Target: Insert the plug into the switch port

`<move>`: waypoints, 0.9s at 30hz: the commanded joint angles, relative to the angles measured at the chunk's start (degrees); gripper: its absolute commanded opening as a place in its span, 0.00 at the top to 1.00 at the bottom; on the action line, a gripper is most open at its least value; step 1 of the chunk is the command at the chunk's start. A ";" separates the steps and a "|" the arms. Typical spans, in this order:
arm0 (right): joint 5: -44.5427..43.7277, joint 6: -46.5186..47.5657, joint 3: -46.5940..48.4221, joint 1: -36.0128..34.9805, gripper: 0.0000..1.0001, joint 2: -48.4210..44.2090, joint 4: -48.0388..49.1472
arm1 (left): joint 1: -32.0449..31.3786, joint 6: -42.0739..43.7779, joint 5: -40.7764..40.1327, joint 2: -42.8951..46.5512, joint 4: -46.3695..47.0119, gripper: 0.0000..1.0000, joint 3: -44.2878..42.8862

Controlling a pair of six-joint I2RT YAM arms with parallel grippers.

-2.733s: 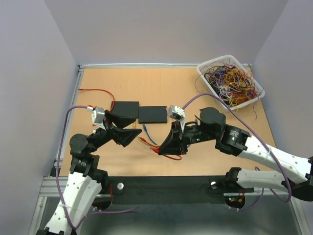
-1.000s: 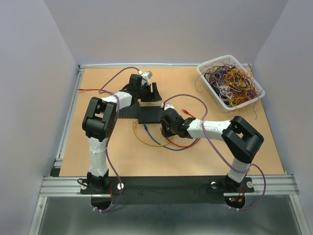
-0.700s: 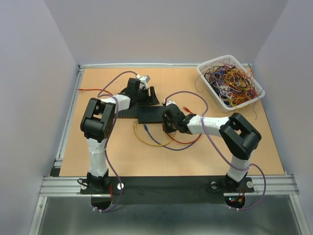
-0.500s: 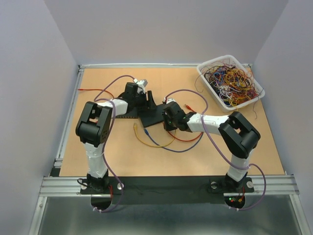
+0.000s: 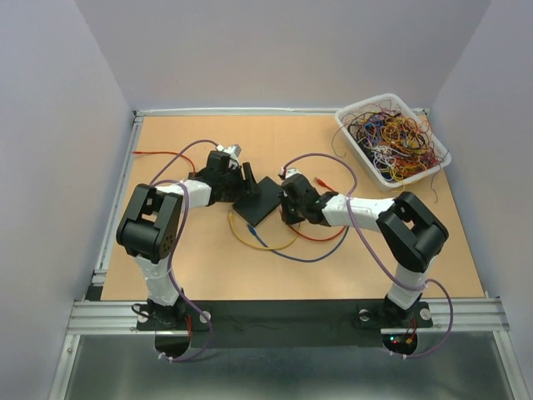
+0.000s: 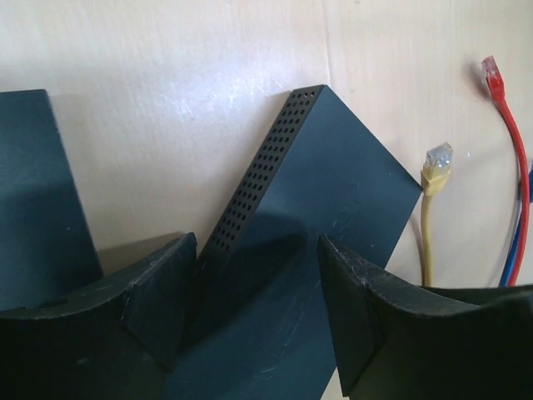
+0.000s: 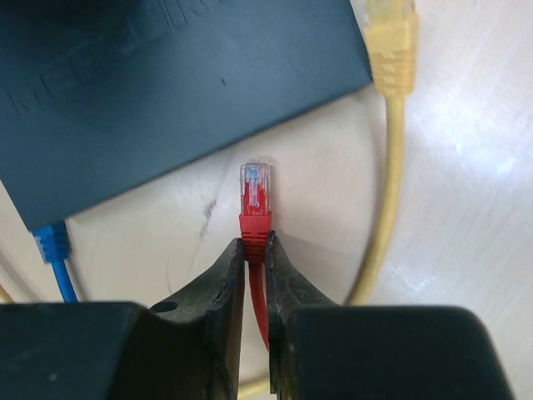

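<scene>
The black switch (image 5: 258,200) lies turned at an angle on the table. My left gripper (image 5: 243,178) straddles its left end; in the left wrist view the switch (image 6: 325,200) sits between the fingers (image 6: 158,292), with its perforated side against the left one, gripper (image 6: 258,254). My right gripper (image 5: 289,205) is shut on the red plug (image 7: 256,196), whose clear tip points at the switch (image 7: 166,92) from a short gap away, gripper (image 7: 256,243).
A yellow plug (image 7: 391,42) and a blue plug (image 7: 54,246) lie next to the switch's edge. Yellow, blue and red cables (image 5: 283,246) loop in front. A second black box (image 6: 33,192) lies left of the switch. A white bin (image 5: 391,137) of wires stands far right.
The left gripper has turned the switch further round and drawn back toward the left. The right gripper with the red plug has stayed at the switch's right side.
</scene>
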State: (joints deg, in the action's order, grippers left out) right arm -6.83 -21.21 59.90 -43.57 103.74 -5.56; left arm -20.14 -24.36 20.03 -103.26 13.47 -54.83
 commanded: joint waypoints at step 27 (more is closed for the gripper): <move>3.67 1.26 -9.01 -2.57 1.00 -16.47 -0.06 | 6.25 9.77 2.11 22.05 -5.13 0.08 -3.18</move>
State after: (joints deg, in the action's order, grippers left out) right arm -3.07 -20.73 48.90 -45.74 86.37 -7.22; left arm -13.39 -20.16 17.32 -81.41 13.19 -57.25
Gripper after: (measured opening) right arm 0.161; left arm 0.923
